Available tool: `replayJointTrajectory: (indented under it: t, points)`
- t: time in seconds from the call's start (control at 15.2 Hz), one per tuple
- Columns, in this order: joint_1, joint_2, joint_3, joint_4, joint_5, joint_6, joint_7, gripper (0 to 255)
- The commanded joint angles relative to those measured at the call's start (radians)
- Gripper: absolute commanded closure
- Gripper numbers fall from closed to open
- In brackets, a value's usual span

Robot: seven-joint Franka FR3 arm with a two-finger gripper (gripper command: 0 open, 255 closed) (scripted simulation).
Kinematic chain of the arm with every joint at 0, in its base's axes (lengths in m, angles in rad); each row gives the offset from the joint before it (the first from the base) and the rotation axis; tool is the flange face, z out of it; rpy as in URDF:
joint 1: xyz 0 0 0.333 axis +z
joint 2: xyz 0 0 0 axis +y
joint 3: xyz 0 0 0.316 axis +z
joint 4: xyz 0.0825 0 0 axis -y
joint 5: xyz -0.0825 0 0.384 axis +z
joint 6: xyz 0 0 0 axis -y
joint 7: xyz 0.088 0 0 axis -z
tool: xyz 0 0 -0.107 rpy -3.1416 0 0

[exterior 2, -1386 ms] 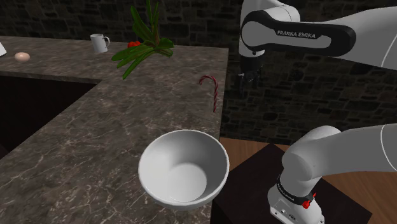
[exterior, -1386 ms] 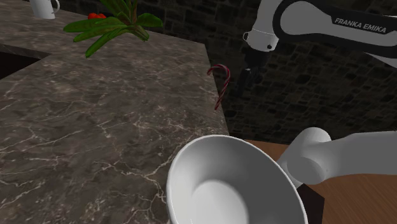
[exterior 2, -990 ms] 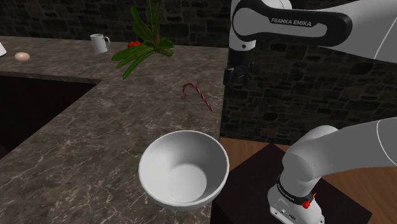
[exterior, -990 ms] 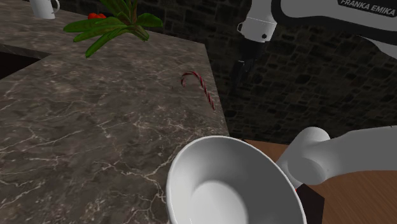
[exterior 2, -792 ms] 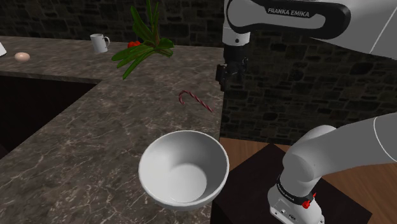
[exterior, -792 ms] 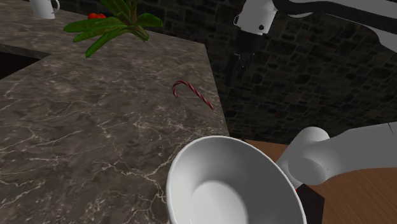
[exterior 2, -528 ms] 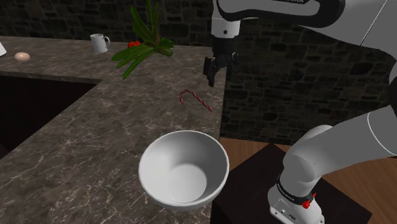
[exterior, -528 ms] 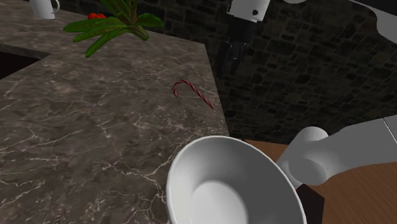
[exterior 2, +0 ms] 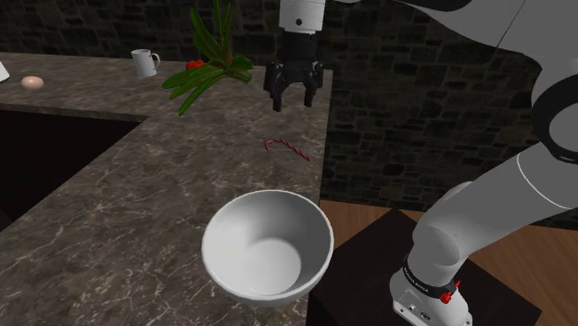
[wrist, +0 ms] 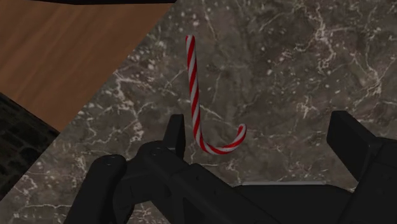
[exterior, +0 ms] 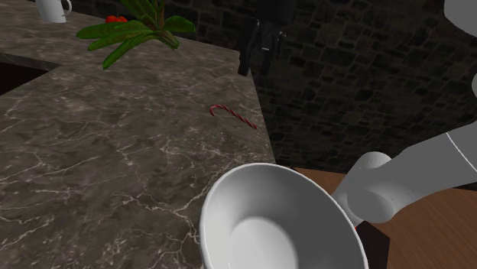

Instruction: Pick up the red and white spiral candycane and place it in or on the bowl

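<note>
The red and white striped candy cane [exterior: 232, 115] [exterior 2: 287, 148] [wrist: 196, 102] lies flat on the dark stone counter [exterior: 115, 153] [exterior 2: 167, 185] [wrist: 305, 63]. It is close to the counter's right edge in the second exterior view. Its hook points to the left in the shoulder view. Nothing is touching it.

The black gripper [exterior 2: 293, 97] [exterior: 256, 65] [wrist: 262, 137] hangs above the counter, over the cane and a bit to the far side of it. Its two fingers stand wide apart and hold nothing. In the wrist view the cane's hook lies on the counter between the fingers. The gripper seems to be well up in the air, but it is hard to tell against the dark wall.

The big white bowl [exterior: 260, 199] [exterior 2: 241, 222] sits on the near part of the counter, apart from the cane, and it has nothing inside. On the far side of the cane is a plant [exterior: 130, 34] [exterior 2: 208, 74] with long green leaves. Farther off, to the left, stands a white mug [exterior: 52, 8] [exterior 2: 143, 62]. A brown wood floor [wrist: 76, 51] lies past the counter's edge.
</note>
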Motion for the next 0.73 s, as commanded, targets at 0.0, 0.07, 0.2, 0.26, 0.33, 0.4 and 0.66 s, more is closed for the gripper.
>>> replayJointTrajectory:
  t: [0.0,0.07,0.2,0.26,0.33,0.4,0.66]
  points:
    - [0.002,0.002,0.006,-0.013,0.006,0.017,0.006,0]
    - [0.003,-0.004,0.008,-0.031,0.007,0.030,0.005,0]
    - [0.005,-0.014,0.011,-0.066,0.010,0.056,0.002,0]
    - [0.006,-0.018,0.013,-0.084,0.012,0.068,0.001,0]
    - [0.007,-0.025,0.016,-0.111,0.014,0.089,-0.001,0]
    - [0.007,-0.025,0.016,-0.111,0.014,0.089,-0.001,0]
    - [0.007,-0.025,0.016,-0.111,0.014,0.089,-0.001,0]
